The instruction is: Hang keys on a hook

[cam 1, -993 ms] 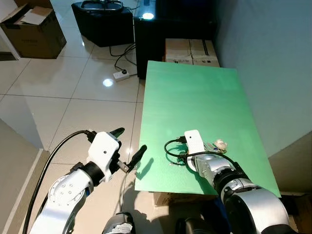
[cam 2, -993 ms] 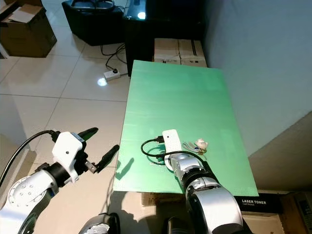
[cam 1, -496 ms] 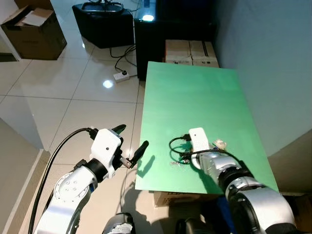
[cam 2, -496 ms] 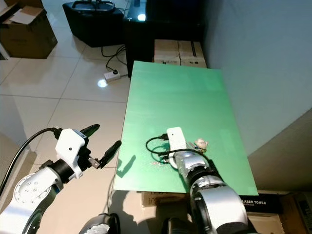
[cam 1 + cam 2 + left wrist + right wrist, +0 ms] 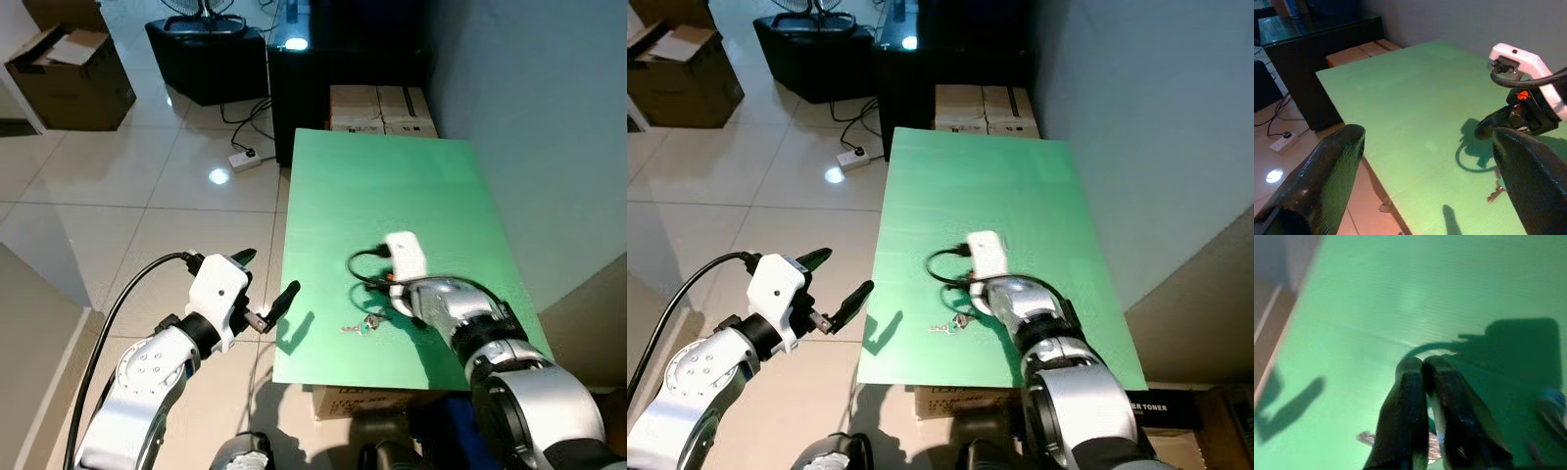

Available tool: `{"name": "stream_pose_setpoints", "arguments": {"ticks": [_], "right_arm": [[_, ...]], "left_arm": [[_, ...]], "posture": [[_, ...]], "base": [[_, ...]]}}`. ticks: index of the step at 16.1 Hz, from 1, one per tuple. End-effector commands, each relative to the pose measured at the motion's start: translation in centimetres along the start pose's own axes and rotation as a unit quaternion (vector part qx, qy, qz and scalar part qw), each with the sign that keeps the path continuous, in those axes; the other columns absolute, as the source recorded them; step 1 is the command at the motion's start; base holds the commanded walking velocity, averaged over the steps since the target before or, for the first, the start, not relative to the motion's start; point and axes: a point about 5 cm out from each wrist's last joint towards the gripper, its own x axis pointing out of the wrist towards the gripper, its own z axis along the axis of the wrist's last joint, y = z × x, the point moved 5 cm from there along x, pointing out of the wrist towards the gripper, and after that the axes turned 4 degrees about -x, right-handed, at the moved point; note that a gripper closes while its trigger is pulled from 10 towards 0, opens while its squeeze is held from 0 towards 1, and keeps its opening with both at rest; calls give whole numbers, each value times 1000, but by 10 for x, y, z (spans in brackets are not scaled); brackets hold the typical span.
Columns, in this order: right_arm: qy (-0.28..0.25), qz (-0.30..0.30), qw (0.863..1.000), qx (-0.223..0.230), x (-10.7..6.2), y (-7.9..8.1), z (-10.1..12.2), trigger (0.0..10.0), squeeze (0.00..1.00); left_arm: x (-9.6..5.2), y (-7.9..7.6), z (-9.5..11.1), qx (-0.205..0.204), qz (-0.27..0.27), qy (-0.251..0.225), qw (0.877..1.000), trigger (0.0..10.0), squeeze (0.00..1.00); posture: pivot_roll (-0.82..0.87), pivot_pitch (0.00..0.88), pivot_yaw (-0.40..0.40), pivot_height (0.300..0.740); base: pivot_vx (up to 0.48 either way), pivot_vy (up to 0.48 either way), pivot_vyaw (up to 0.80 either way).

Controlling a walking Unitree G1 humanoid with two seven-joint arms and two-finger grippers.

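Silver arms reach forward over a tiled floor and a green bench. The left end effector hangs over the floor just off the bench's near left edge, its two black fingers spread wide apart and gripping nothing. The right end effector sits low over the near part of the bench. In the right wrist view its two black fingers are pressed together side by side. The keys lie flat on the green surface near the front edge, at those fingertips; the fingers are not pinching them. Past the bench's far end stand cardboard boxes and dark furniture. A white power strip lies on the floor to the left, and an open carton further left.
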Motion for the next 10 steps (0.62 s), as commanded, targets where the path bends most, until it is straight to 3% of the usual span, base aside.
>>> {"name": "stream_pose_setpoints", "arguments": {"ticks": [1,2,7,10], "right_arm": [[28,20,998,-44,-1,5,1,10000,1000],[67,18,993,-95,-2,3,-11,10000,1000],[116,29,985,-125,-4,5,-23,10000,1000],[137,53,974,-174,-3,11,-36,10000,1000]], "left_arm": [[0,-1,-4,7,-8,9,1000,10000,0],[2,-2,-5,6,-10,8,1000,10000,0],[5,-7,-7,-1,-36,11,999,10000,0],[11,-3,-9,3,-37,15,999,10000,0]], "posture": [[-32,78,4,740],[-34,72,3,740],[-46,49,8,740],[-43,52,10,740]], "base": [[0,0,0],[0,0,0],[0,0,0],[0,0,0]]}}
